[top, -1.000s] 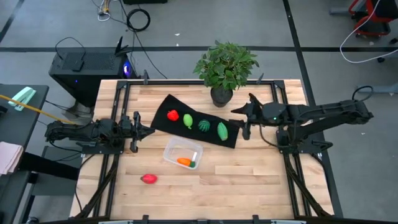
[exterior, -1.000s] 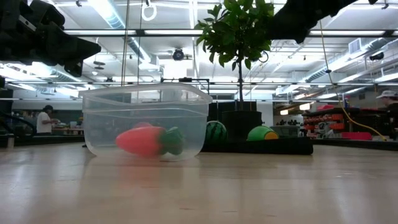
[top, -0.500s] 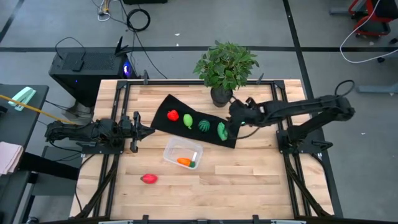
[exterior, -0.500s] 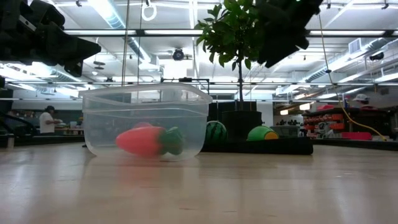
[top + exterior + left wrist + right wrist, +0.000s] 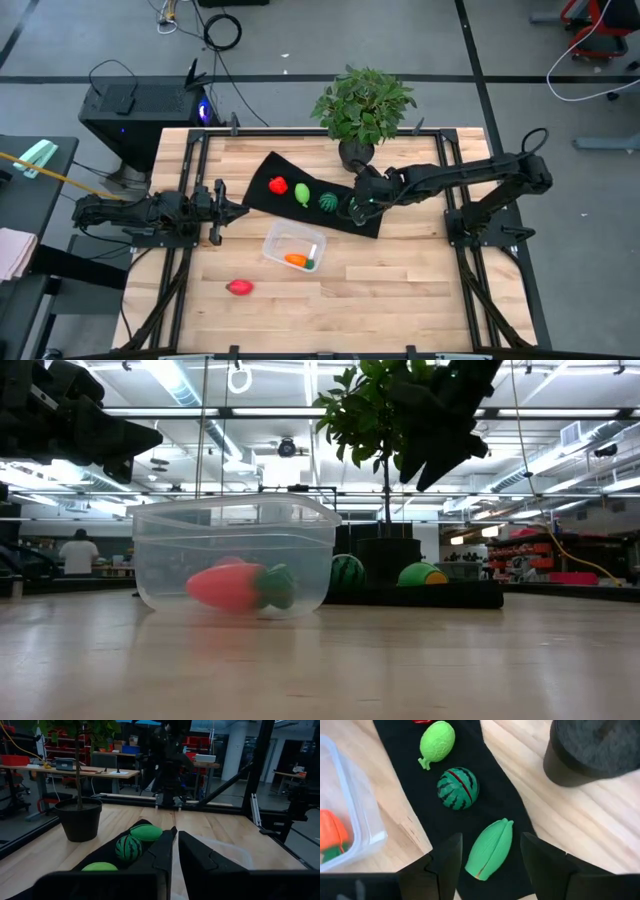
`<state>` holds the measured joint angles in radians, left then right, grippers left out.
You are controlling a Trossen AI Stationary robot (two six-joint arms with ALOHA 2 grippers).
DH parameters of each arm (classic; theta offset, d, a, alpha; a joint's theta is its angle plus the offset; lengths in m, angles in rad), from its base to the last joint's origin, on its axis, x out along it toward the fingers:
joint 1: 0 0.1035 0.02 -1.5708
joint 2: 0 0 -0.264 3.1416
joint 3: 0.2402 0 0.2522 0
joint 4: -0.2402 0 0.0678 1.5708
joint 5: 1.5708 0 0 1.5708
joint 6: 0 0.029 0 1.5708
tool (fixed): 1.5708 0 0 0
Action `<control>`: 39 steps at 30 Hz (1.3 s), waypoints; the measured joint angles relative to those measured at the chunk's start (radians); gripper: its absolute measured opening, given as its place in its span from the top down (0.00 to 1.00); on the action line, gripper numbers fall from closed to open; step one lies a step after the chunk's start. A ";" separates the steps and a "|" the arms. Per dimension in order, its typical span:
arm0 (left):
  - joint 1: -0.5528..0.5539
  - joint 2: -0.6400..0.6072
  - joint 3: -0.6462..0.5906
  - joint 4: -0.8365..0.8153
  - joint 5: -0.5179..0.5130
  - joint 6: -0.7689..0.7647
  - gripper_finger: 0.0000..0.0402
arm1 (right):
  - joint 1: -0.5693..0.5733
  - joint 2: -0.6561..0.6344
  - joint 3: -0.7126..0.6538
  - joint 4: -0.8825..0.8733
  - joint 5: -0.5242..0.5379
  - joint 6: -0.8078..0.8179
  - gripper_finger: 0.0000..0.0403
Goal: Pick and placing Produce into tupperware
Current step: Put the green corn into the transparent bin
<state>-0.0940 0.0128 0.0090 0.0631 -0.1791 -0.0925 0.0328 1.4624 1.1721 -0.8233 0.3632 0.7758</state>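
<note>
While the left gripper (image 5: 222, 209) is parked at the table's (image 5: 400, 290) left edge with its fingers (image 5: 165, 852) drawn almost together on nothing, the right gripper (image 5: 358, 207) is held above the near end of the black mat (image 5: 275, 165), its two fingers (image 5: 447, 857) spread apart on either side of the green pod (image 5: 491, 849) without touching it.

Six pieces of produce can be counted. Four lie in a row on the mat: the red pepper (image 5: 278, 185), the light green fruit (image 5: 301, 193), the striped dark green melon (image 5: 328, 201) and the green pod at the end nearest the right gripper. One carrot (image 5: 297, 261), orange with a green top, is seen inside the clear container (image 5: 283, 236), which stands on the wood just beside the mat. One red piece (image 5: 238, 287) lies alone on the table, apart from the container, nearer the front left. One potted plant (image 5: 362, 105) stands at the back, close to the mat's far corner.
</note>
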 joint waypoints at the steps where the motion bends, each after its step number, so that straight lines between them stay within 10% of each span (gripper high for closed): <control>1: 0.000 0.000 0.000 0.000 0.000 0.000 0.91 | 0.000 0.000 0.000 0.000 0.000 0.006 0.47; 13: 0.000 0.000 0.000 0.001 0.000 0.000 0.89 | 0.009 0.157 0.000 -0.002 -0.019 -0.002 0.26; 39: 0.000 0.000 0.000 0.003 0.000 -0.001 0.90 | 0.001 0.275 0.000 0.013 -0.027 0.149 0.22</control>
<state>-0.0937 0.0128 0.0090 0.0663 -0.1795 -0.0937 0.0342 1.7377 1.1717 -0.8100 0.3363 0.9247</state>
